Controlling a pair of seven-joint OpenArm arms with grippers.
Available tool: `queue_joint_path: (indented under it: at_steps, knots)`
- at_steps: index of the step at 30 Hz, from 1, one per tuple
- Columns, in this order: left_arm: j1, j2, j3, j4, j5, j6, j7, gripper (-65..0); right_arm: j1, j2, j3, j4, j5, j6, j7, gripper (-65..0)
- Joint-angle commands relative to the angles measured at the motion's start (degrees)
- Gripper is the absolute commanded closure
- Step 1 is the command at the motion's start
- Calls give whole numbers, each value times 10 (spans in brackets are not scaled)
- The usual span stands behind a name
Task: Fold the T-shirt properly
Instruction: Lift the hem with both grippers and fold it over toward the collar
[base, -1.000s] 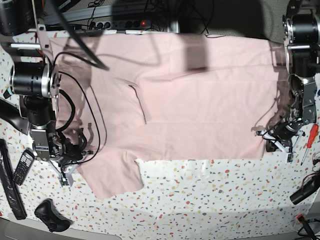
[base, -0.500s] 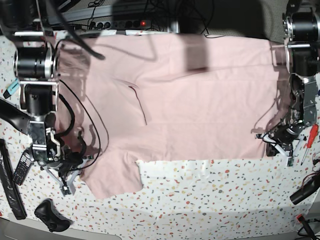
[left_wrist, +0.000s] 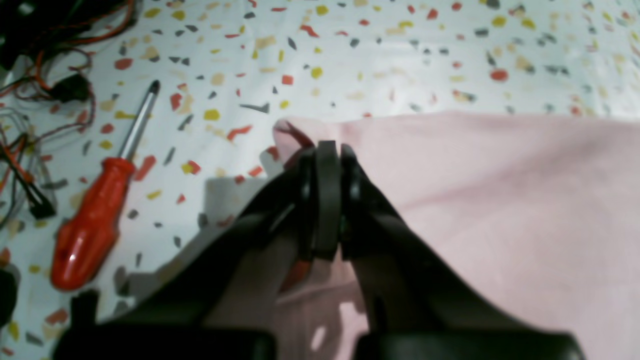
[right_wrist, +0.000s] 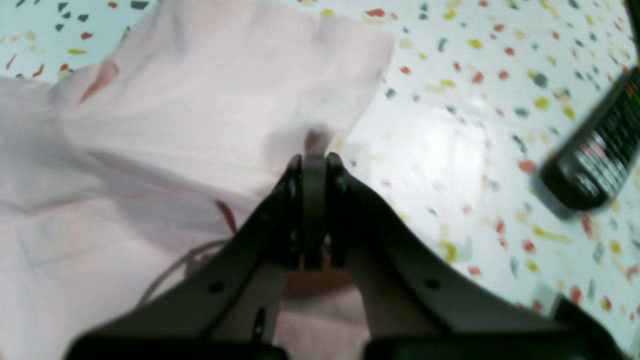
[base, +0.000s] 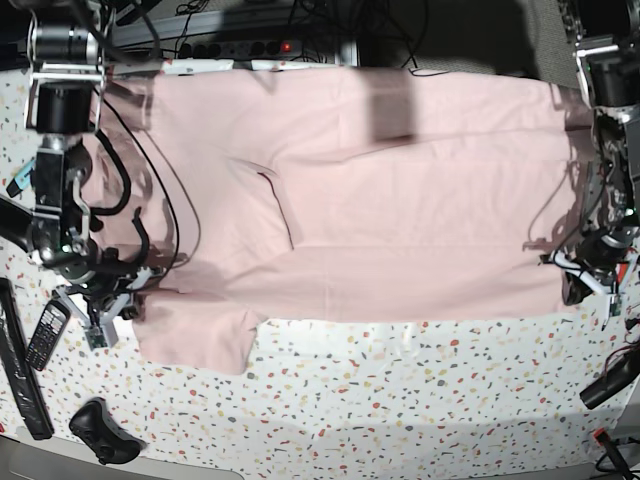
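Observation:
The pale pink T-shirt (base: 400, 200) is spread with its plain side up across the speckled table (base: 400, 400), its near edge lifted between both grippers. My left gripper (base: 585, 283) is at the right in the base view. In the left wrist view it (left_wrist: 327, 150) is shut on the shirt's bottom corner (left_wrist: 292, 135). My right gripper (base: 105, 318) is at the left in the base view. In the right wrist view it (right_wrist: 314, 162) is shut on the edge of a sleeve (right_wrist: 225, 100). The lettering does not show.
A red-handled screwdriver (left_wrist: 90, 220) lies just beside the left gripper, with loose wires (left_wrist: 30, 100) past it. A black remote (base: 45, 335) (right_wrist: 595, 160), a long black bar (base: 20, 370) and a black controller (base: 100, 430) lie near the right gripper. A power strip (base: 250, 45) runs along the back edge.
Both grippers moved outward with the cloth in them. The right gripper pulled the sleeve left and up in the base view; the left gripper pulled the hem corner right. The shirt's near edge is pulled wider and lifted off the table.

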Motion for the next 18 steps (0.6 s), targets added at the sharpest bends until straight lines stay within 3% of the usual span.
queue_joint_path:
  at_steps: [1, 11, 18]
  knots:
    - [-4, -12, -4, 21, -7, 2, -14, 0, 1, 12, 18, 26, 5, -2, 14, 0]
    - [54, -48, -8, 79, -23, 2, 2, 0, -141, 12, 147, 168, 66, 26, -4, 0]
    - [105, -50, -56, 121, -41, 2, 25, 0, -247, 8, 211, 232, 112, 28, -17, 0]
